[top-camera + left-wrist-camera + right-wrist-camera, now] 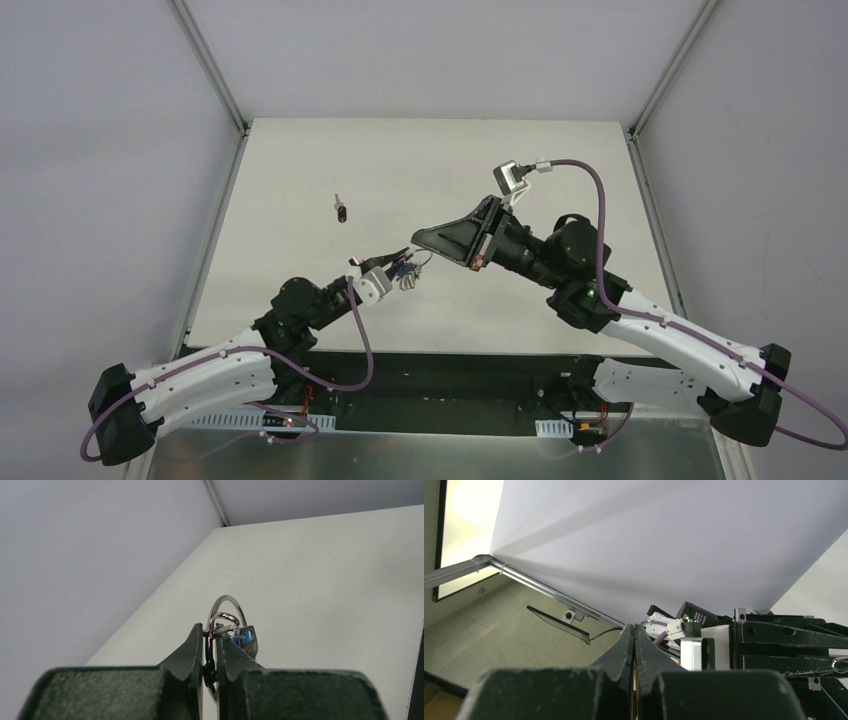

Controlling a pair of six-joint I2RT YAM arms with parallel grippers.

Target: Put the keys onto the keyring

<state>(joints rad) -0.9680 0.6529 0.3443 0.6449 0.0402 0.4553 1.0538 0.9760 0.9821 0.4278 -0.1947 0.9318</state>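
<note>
The left gripper (209, 630) is clamped shut on the keyring (225, 597), which it holds upright above the table (325, 580). The blue-headed key (246, 636) hangs against the ring. The right gripper (415, 238) sits just beside the keyring with its jaws pressed together, and I cannot tell whether it pinches anything. What looks like a loose key (342, 210) lies well apart from the keyring. A nudge from the right gripper could twist the thin wire out of the left gripper's pinch.

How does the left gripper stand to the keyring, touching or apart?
Touching. The left wrist view shows the left gripper shut on the keyring: the wire loop rises from between the two closed fingers, with no gap on either side.
</note>
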